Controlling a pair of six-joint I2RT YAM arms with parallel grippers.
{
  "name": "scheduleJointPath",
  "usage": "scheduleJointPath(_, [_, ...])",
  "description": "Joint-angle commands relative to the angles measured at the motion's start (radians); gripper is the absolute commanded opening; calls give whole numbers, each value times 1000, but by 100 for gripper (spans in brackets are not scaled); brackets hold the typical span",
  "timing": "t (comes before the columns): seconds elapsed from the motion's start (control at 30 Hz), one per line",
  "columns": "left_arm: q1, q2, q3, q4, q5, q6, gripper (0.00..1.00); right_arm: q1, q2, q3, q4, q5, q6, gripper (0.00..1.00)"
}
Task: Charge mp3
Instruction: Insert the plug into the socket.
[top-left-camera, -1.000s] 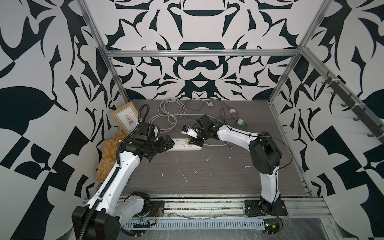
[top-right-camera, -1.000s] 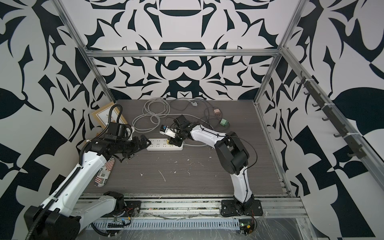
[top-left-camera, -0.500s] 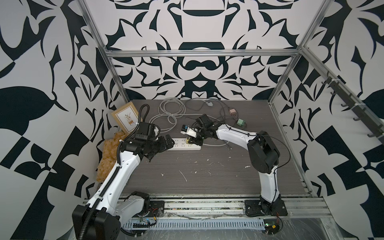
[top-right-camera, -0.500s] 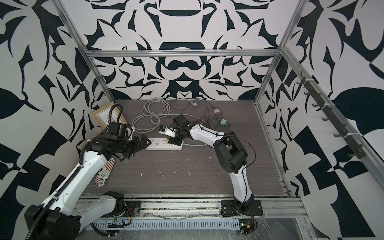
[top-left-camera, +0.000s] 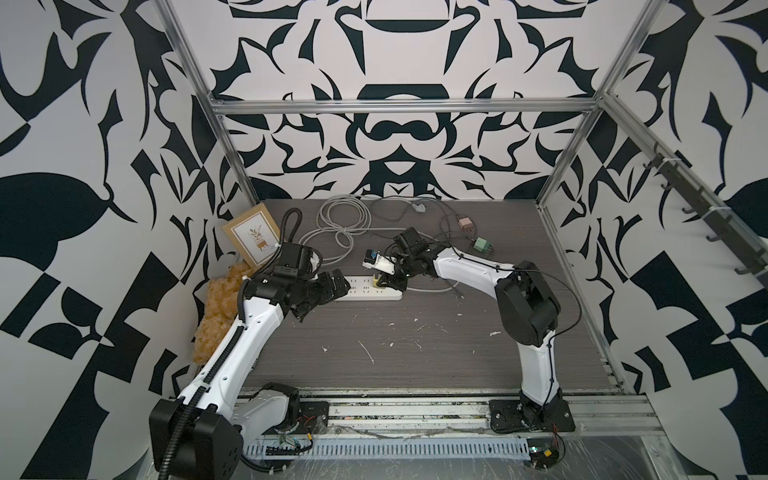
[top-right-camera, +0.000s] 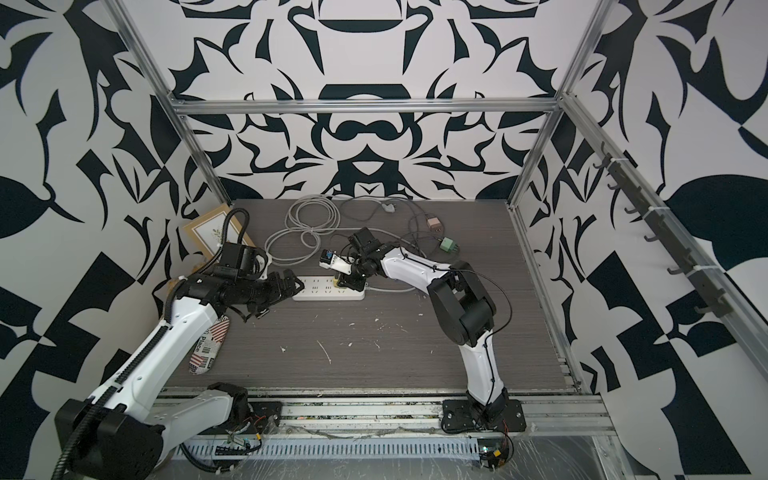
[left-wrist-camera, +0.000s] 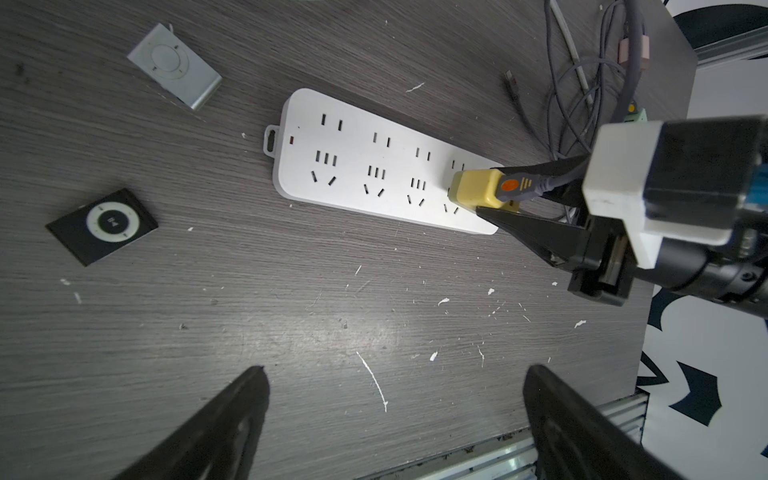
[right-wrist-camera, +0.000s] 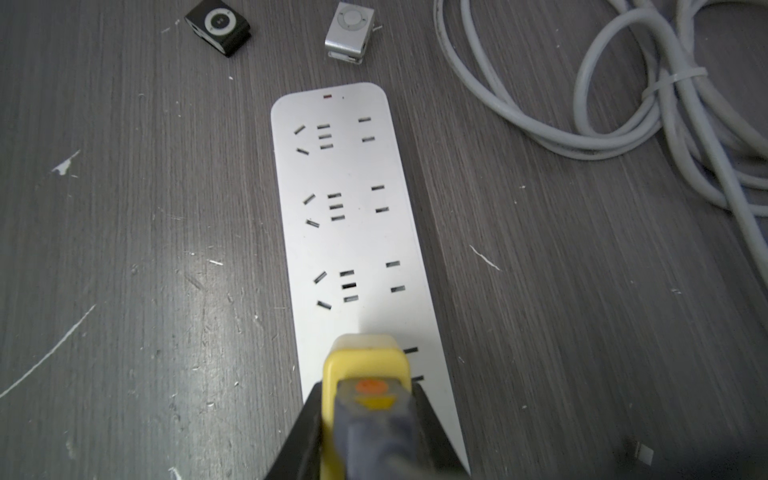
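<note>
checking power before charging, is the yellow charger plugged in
Plugged in, it seems: the charger sits on the strip, no prongs showing, right gripper shut on it.

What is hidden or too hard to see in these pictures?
- Prongs of the yellow charger: hidden under its body and the right claw in both wrist views, so how deep it sits in the power strip is unclear.
- The black player and silver player: covered by the left arm in both top views.
- Far end of the grey cable: lost behind the right claw in the left wrist view.
</note>
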Motion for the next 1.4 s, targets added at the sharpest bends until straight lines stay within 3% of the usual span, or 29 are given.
scheduleJointPath(0.0, [5, 5, 16, 10, 37, 7, 99, -3, 18, -19, -61, 2, -11, 0])
scheduleJointPath(0.83, [4, -53, -5, 50, 64, 29, 99, -5, 45, 4, -117, 23, -67, 0])
scheduleJointPath(1.1, [5, -53, -6, 52, 65, 33, 99, -3, 89, 50, -244, 57, -160, 0])
scheduleJointPath(1.37, [5, -49, -15, 63, 72, 31, 100, -15, 110, 46, -276, 30, -146, 0])
